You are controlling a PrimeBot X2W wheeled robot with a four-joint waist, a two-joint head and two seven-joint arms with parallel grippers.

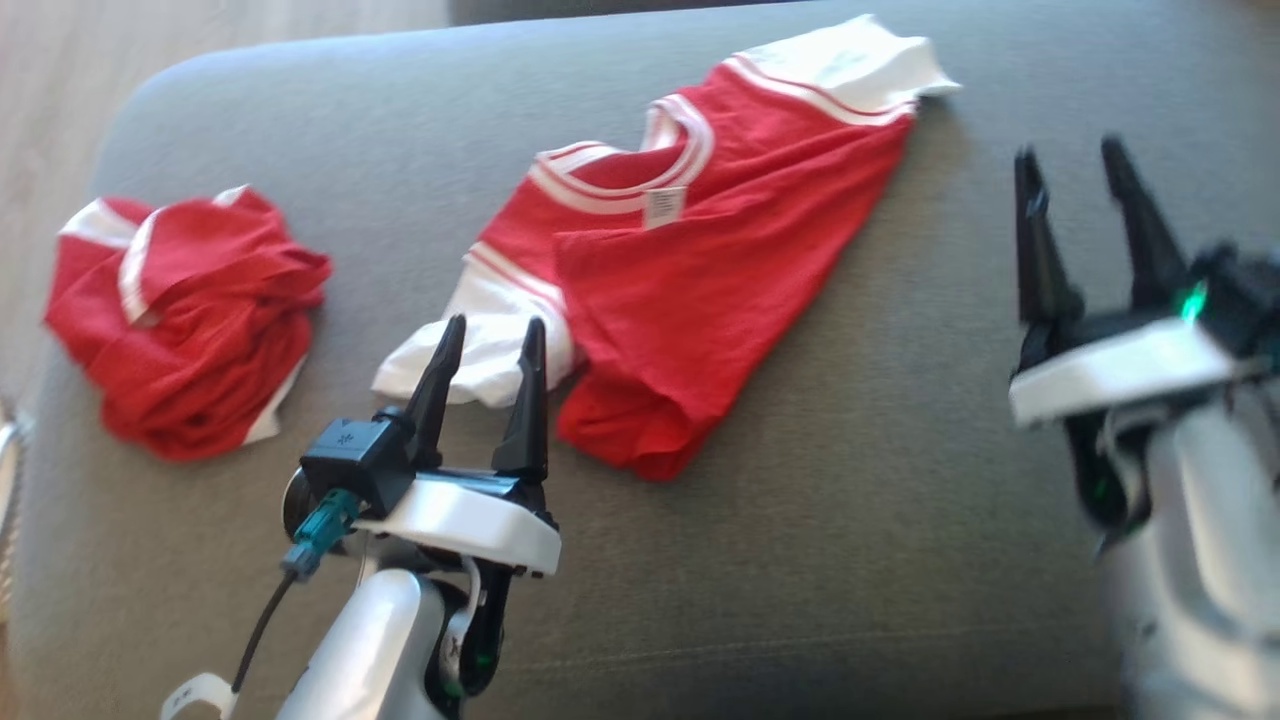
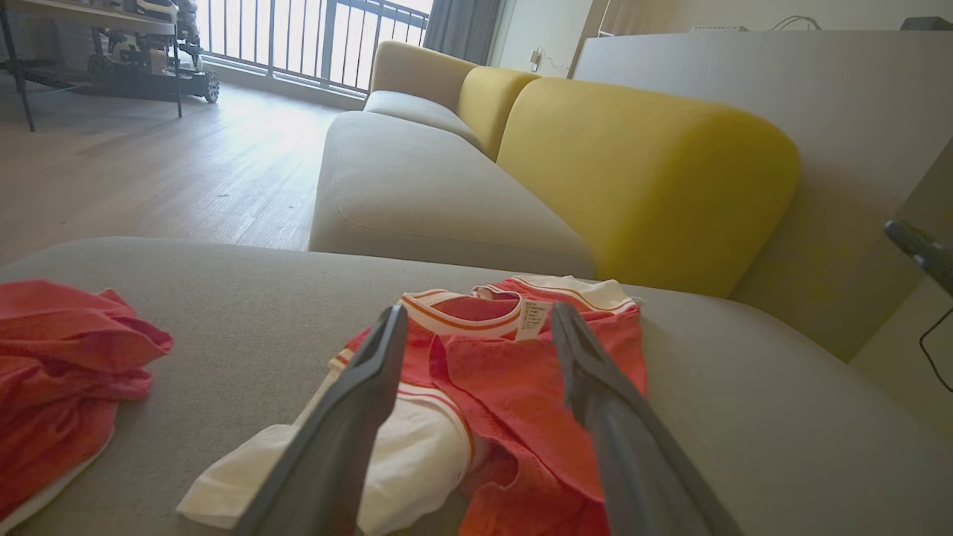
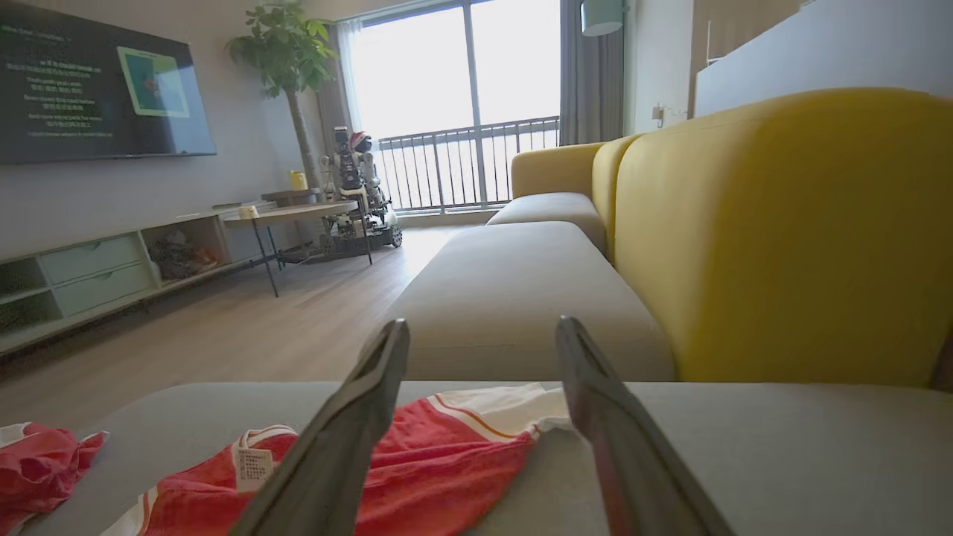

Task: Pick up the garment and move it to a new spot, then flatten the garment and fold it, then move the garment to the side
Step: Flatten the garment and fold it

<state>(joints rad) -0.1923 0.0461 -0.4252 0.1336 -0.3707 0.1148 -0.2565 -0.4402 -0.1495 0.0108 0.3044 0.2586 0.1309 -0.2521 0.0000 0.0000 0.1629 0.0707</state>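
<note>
two open, empty grippers: your left gripper (image 1: 497, 322) sits by the white sleeve (image 1: 490, 360) of the red shirt (image 1: 700, 280) on the grey cushion (image 1: 900, 500); right gripper (image 1: 1068, 150) well apart. grab only that sleeve and the half-folded body may bunch.

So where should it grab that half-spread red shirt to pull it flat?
Probably the near white sleeve, coming from the robot's side: it lies loose at the edge of the shirt, right before the open left gripper. The red hem beside it looks doubled over.
</note>
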